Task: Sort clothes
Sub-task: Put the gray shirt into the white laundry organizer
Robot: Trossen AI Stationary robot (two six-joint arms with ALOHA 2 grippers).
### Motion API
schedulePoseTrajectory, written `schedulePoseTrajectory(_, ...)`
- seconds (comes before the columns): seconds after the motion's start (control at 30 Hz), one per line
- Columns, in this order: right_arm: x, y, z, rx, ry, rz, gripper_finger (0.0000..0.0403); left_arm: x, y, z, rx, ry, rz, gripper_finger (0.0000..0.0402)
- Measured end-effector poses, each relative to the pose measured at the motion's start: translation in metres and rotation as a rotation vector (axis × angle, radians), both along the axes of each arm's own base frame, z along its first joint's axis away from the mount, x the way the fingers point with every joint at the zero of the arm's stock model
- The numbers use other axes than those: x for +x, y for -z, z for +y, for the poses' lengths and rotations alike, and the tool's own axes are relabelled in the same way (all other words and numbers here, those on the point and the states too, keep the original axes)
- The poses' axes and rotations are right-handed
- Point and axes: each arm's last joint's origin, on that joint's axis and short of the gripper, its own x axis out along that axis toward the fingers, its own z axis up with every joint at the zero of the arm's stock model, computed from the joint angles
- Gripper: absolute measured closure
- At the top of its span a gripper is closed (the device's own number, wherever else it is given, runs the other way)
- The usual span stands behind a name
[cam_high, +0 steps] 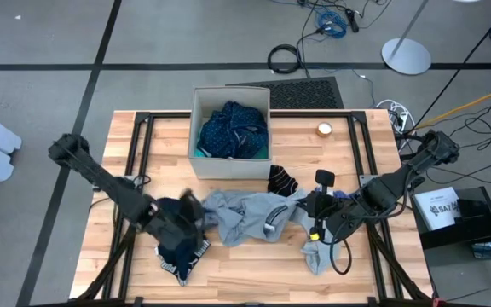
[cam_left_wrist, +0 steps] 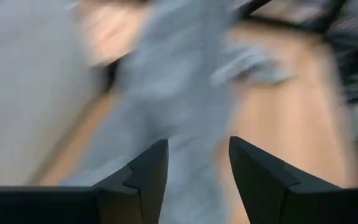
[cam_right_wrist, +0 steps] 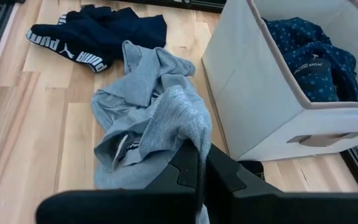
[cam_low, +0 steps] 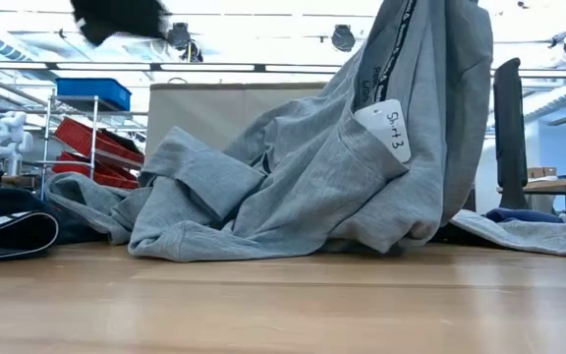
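A grey shirt (cam_high: 245,213) lies crumpled at the table's middle; in the low view (cam_low: 293,187) its right part is drawn up and the rest rests on the table. My right gripper (cam_high: 310,210) is shut on it. My left gripper (cam_high: 187,205) is open and empty, above a dark navy garment with a lettered waistband (cam_high: 177,251), at the shirt's left end. A navy dotted garment (cam_high: 233,130) lies in the beige box (cam_high: 196,119). A striped black sock (cam_high: 281,181) and a grey piece (cam_high: 314,256) lie near the right gripper. My right gripper pinches a bunched fold of the grey shirt (cam_right_wrist: 188,127) between its two fingers, at the shirt's right end. The fingers come slanting from the table's right. The held part is raised, and the rest of the shirt (cam_right_wrist: 135,118) trails slack on the table.
The beige box's wall (cam_right_wrist: 253,93) stands close behind the shirt at the table's far middle. A small roll (cam_high: 324,130) lies right of the box. A small blue piece (cam_high: 341,194) lies by the right arm. Bare wood (cam_high: 254,273) shows along the near edge.
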Motion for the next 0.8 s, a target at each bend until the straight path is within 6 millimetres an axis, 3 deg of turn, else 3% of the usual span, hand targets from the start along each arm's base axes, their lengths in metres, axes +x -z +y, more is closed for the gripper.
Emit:
schedulePoseTrajectory(0.17,0.001,0.000,-0.002,0.001,0.006,0.003,0.0403,0.035,0.032,-0.032,0.032,0.082,-0.118,0.0222)
schedulePoseTrajectory(0.4,0.001,0.000,-0.002,0.003,0.010,0.005,0.0403,0.071,0.102,-0.050,-0.008,0.170,-0.024,0.0221)
schedulePoseTrajectory(0.57,0.000,0.001,-0.003,0.006,0.019,0.015,0.0403,0.085,0.127,-0.050,-0.008,0.127,0.031,0.0221)
schedulePoseTrajectory(0.8,-0.001,0.001,-0.003,0.005,0.019,0.016,0.0403,0.090,0.144,-0.041,0.079,0.040,0.139,0.0221)
